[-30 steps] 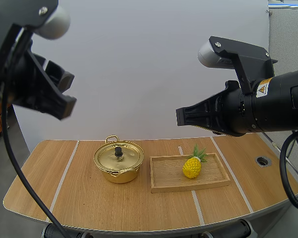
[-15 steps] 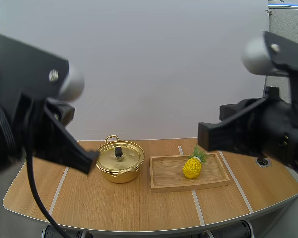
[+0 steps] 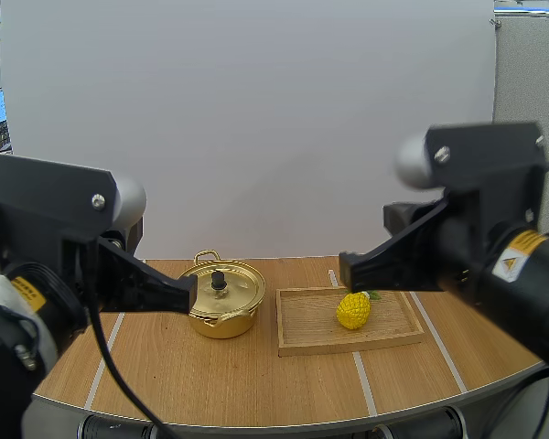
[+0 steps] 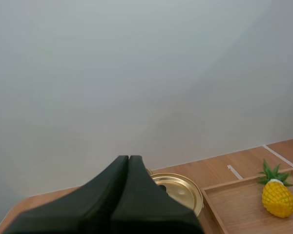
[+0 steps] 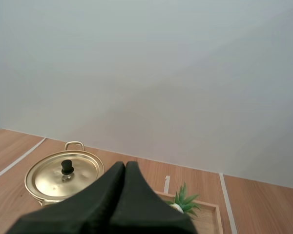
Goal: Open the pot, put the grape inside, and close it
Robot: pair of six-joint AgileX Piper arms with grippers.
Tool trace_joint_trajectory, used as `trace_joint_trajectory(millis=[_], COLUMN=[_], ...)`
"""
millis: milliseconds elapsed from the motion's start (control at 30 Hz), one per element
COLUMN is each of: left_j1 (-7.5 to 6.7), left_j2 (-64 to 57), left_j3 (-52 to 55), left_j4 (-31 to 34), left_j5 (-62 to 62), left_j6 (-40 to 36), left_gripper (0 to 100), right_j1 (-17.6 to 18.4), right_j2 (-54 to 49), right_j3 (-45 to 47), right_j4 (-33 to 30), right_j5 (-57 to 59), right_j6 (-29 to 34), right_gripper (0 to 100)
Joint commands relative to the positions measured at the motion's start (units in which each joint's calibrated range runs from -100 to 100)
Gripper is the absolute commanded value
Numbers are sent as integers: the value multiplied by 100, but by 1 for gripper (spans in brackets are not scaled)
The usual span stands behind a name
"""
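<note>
A gold pot with its lid on and a black knob stands on the wooden table, left of centre. A yellow toy pineapple lies in the wooden tray to the pot's right; no grapes are in sight. My left gripper hangs shut above the table, well short of the pot, its fingers one dark wedge before the pot. My right gripper is shut too, raised near the tray, its fingers together between the pot and the pineapple's leaves.
White tape lines cross the wooden table, and a small round hole is not distinct; the tray takes the right middle. Bare wood lies in front of the pot and at both table ends.
Both arms have swung down and forward towards the table. My left gripper's fingers have stayed together. Pot, tray and pineapple have not moved.
</note>
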Motion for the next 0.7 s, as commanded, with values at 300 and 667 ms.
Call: trace_joint_trajectory(millis=[300, 667], left_j1=[43, 102], left_j2=[-159, -159], left_j3=[736, 702], left_j4=[-6, 193], left_j5=[-2509, -2256], left_j6=[-671, -829], left_gripper=[0, 0], right_j1=[-18, -18], right_j2=[-21, -21], right_j3=[888, 888], right_j4=[158, 198], right_j5=[-2114, -3010], right_j6=[-127, -127], right_gripper=[0, 0])
